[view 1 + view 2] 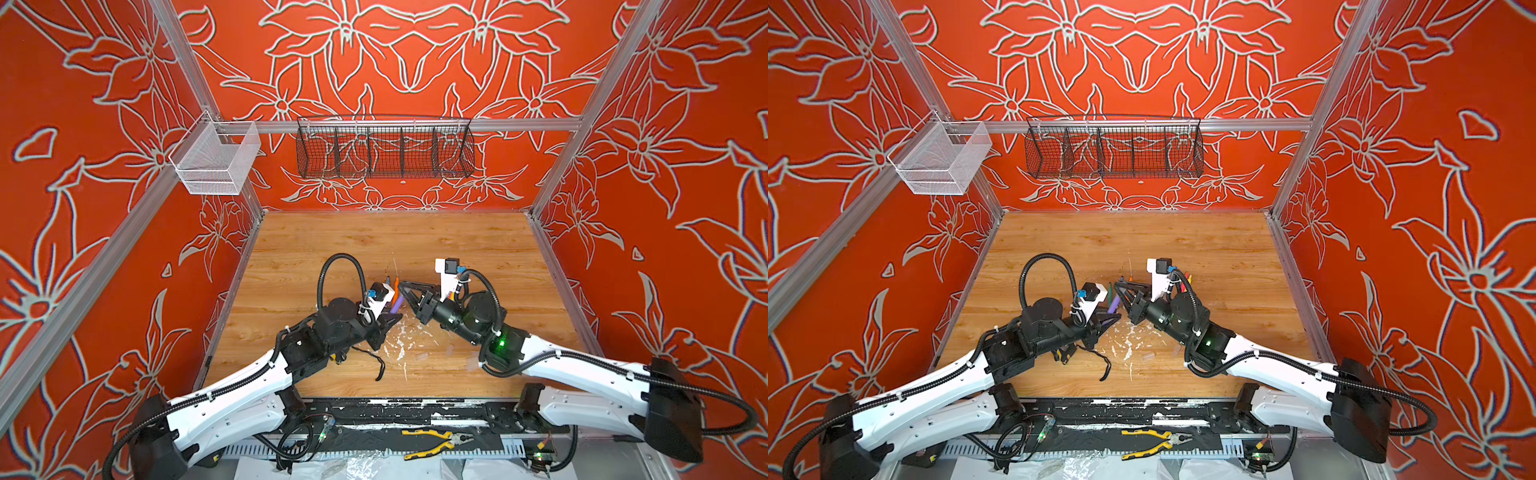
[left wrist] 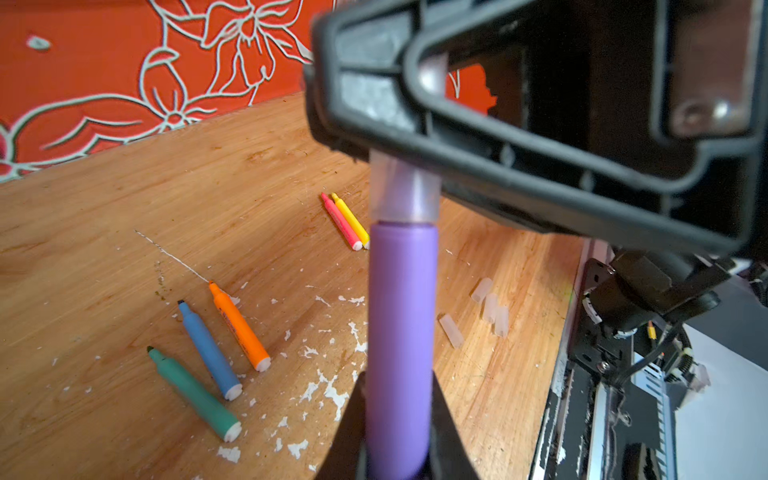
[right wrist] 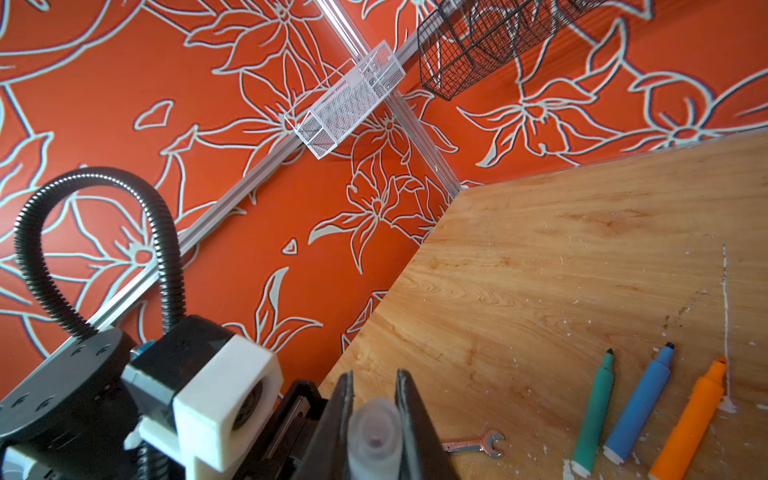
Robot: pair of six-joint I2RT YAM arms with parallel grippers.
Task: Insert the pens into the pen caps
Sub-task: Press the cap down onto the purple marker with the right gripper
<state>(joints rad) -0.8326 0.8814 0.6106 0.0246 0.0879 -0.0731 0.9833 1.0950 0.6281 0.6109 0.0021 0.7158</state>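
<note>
Purple pen point(image 2: 401, 340): thin, matte lilac barrel, held in the air over the table point(image 2: 124, 232) mid-scene, between the two arms. Left gripper point(image 2: 397, 376) is clamped on its lower barrel, black fingers pressed on either side. Clear cap point(image 2: 405, 195), a frosted colourless tube, sits over the purple pen's tip end with its rim touching the barrel shoulder; tip hidden inside. Right gripper point(image 3: 375, 376) is closed on that cap, jaws squeezing its sides. In the right wrist view the cap faces the camera end-on, with a faint dark dot inside.

Everything else is placed from the purple pen, left to right as in the top views.

Just behind it, farther from the robot's base: teal pen point(image 2: 193, 392), blue pen point(image 2: 210, 349), orange pen point(image 2: 239, 328). They lie flat on the table side by side, not touching. Pointed tips face away from the base, white plugs toward it. All three uncapped.

Under it: white paint flecks point(image 2: 328, 392) scattered on the wood.

To its right, past the right gripper: pink pen point(image 2: 341, 222) and yellow pen point(image 2: 351, 220), lying parallel and touching, white plugs, uncapped.

To its right and nearer the base: four loose caps point(image 2: 490, 307), short clear tubes lying on the table, three bunched close, one slightly apart.
</note>
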